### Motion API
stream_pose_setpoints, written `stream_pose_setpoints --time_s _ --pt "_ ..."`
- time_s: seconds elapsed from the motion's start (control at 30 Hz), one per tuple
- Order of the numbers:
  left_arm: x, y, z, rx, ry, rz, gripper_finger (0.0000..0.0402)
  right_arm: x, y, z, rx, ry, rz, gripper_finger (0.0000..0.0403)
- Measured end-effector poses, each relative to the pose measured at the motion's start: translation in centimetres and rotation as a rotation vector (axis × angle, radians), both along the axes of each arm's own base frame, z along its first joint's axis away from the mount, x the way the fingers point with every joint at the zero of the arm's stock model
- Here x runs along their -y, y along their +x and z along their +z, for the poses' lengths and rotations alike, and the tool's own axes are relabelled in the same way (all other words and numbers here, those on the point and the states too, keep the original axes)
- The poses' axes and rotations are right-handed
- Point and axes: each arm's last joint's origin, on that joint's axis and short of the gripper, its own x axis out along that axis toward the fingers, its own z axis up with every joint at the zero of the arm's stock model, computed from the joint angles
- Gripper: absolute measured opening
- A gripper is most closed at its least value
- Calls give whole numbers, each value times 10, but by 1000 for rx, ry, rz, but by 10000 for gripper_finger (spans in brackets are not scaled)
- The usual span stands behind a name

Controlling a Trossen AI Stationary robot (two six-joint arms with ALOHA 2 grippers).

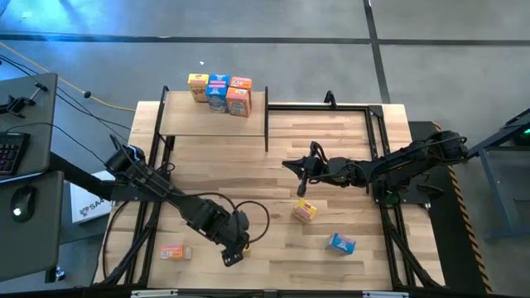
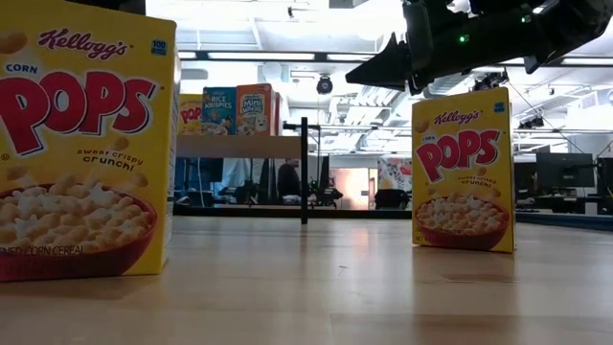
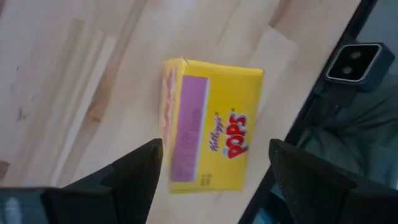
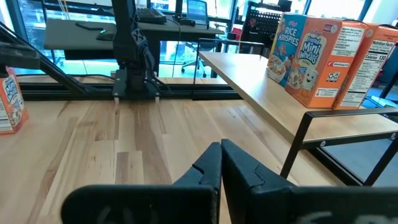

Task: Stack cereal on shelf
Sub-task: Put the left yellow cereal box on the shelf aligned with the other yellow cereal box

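The light-wood shelf (image 1: 215, 122) stands at the table's far left, with cereal boxes (image 1: 219, 93) upright in two rows along its far edge: yellow, blue, orange. My left gripper (image 3: 214, 149) hangs open near the table's near edge. Its fingers are above an upright yellow Corn Pops box (image 3: 211, 134), apart from it. My right gripper (image 1: 303, 184) is shut and hovers over the table's middle, near the shelf's right end. A second yellow Corn Pops box (image 1: 305, 212) stands just nearward of it.
An orange box (image 1: 172, 252) sits on the table near its near-left corner, and a blue box (image 1: 340, 242) sits toward the near right. Black frame posts (image 1: 267, 124) run along the table's edges and beside the shelf. A small camera (image 3: 354, 59) sits at the near edge beside the yellow box.
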Motion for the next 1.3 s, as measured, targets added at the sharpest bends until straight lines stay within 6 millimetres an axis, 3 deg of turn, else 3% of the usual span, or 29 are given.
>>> stream_pose_setpoints --time_s 0.37,0.7,0.8,1.13,1.3 --pt "-5 4 0 -18 -47 -34 292 0 0 0 -1 -4 2 0" --pt "-4 3 1 2 -31 -90 366 0 0 0 0 0 2 0" --pt "-3 2 1 1 -7 -20 382 0 0 0 4 11 1 0" --pt "1 -2 0 46 95 -47 388 0 0 0 -2 -5 3 0" --pt "-2 -6 -16 9 130 -62 388 0 0 0 -2 -4 3 0"
